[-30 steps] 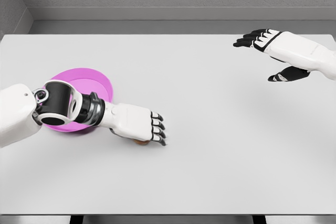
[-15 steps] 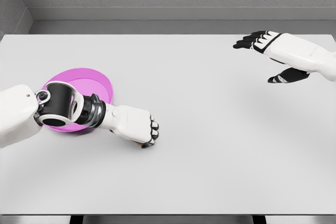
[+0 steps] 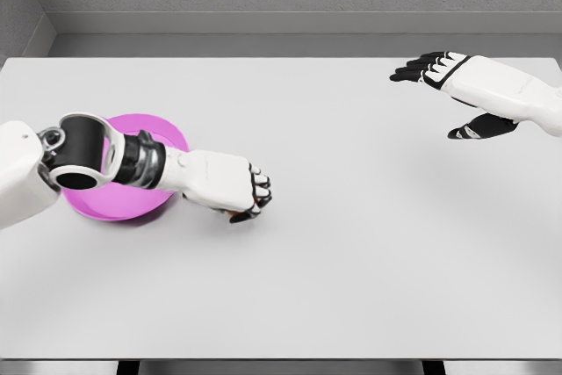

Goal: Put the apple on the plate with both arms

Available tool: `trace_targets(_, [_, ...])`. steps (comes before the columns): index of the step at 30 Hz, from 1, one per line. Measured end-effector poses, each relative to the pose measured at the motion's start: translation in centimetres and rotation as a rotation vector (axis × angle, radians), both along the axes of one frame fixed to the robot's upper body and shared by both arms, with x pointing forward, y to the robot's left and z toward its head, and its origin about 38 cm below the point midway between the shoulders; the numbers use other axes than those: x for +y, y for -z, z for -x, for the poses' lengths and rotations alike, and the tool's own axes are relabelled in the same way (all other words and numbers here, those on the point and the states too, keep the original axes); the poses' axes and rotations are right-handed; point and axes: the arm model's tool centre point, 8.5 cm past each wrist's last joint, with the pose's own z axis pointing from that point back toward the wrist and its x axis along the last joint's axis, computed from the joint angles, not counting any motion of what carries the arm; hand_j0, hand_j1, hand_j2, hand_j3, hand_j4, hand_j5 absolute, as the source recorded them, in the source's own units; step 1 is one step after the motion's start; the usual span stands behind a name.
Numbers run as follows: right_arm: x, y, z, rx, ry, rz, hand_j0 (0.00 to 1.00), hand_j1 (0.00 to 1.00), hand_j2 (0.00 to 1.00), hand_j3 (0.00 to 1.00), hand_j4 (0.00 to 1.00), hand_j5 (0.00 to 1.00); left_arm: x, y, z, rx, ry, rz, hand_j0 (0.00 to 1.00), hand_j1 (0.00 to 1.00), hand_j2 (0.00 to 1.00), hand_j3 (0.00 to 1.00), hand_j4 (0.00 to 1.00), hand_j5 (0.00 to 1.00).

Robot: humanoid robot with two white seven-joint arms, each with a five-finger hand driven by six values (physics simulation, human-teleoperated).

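My left hand (image 3: pixel 248 198) is curled shut around the apple (image 3: pixel 238 213), of which only a small brownish sliver shows under the fingers. The hand seems to hang a little above the white table (image 3: pixel 351 261), just right of the pink plate (image 3: pixel 145 138). My left forearm crosses over the plate's middle and hides part of it. My right hand (image 3: pixel 439 85) hovers at the far right of the table, fingers spread and holding nothing.
A grey wall runs behind the table's far edge. The table's front edge lies along the bottom of the view.
My left hand curled its fingers shut over the apple, then rose slightly and moved up the picture with it. The right arm has stayed still.
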Motion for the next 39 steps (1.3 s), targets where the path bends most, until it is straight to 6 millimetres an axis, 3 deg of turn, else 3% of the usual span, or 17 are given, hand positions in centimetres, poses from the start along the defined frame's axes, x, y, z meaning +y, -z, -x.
trace_targets(3, [0.0, 0.0, 0.0, 0.000, 0.000, 0.000, 1.00, 1.00, 1.00, 1.00, 1.00, 1.00, 1.0, -1.7, -0.9, -0.045, -0.029, 0.007, 0.07, 0.07, 0.07, 0.07, 0.07, 0.07])
trace_targets(8, [0.0, 0.0, 0.0, 0.000, 0.000, 0.000, 1.00, 1.00, 1.00, 1.00, 1.00, 1.00, 6.6, -3.5, -2.1, -0.092, -0.162, -0.025, 0.09, 0.09, 0.09, 0.09, 0.09, 0.09])
trace_targets(14, [0.0, 0.0, 0.0, 0.000, 0.000, 0.000, 1.00, 1.00, 1.00, 1.00, 1.00, 1.00, 13.4, -2.6, -4.2, -0.065, -0.364, -0.065, 0.10, 0.10, 0.10, 0.10, 0.10, 0.10])
trace_targets(17, [0.0, 0.0, 0.0, 0.000, 0.000, 0.000, 1.00, 1.00, 1.00, 1.00, 1.00, 1.00, 15.6, -1.3, -4.8, -0.045, -0.431, -0.101, 0.12, 0.12, 0.12, 0.12, 0.12, 0.12])
trace_targets(21, [0.0, 0.0, 0.0, 0.000, 0.000, 0.000, 1.00, 1.00, 1.00, 1.00, 1.00, 1.00, 16.6, -0.2, -4.8, -0.023, -0.461, -0.121, 0.18, 0.18, 0.18, 0.18, 0.18, 0.18])
trace_targets(23, [0.0, 0.0, 0.0, 0.000, 0.000, 0.000, 1.00, 1.00, 1.00, 1.00, 1.00, 1.00, 16.7, -0.2, -4.9, -0.022, -0.467, -0.118, 0.34, 0.34, 0.34, 0.34, 0.34, 0.34])
trace_targets(25, [0.0, 0.0, 0.0, 0.000, 0.000, 0.000, 1.00, 1.00, 1.00, 1.00, 1.00, 1.00, 16.8, -0.2, -4.9, -0.020, -0.471, -0.116, 0.72, 0.72, 0.72, 0.72, 0.72, 0.72])
trace_targets(26, [0.0, 0.1, 0.0, 0.001, 0.000, 0.001, 1.00, 1.00, 1.00, 1.00, 1.00, 1.00, 16.8, -0.2, -5.0, -0.019, -0.473, -0.115, 0.98, 0.98, 0.98, 0.98, 0.98, 0.98])
trace_targets(39, [-0.1, 0.1, 0.0, 0.002, 0.001, 0.002, 1.00, 1.00, 1.00, 1.00, 1.00, 1.00, 16.9, -0.1, -5.2, -0.012, -0.483, -0.108, 1.00, 1.00, 1.00, 1.00, 1.00, 1.00])
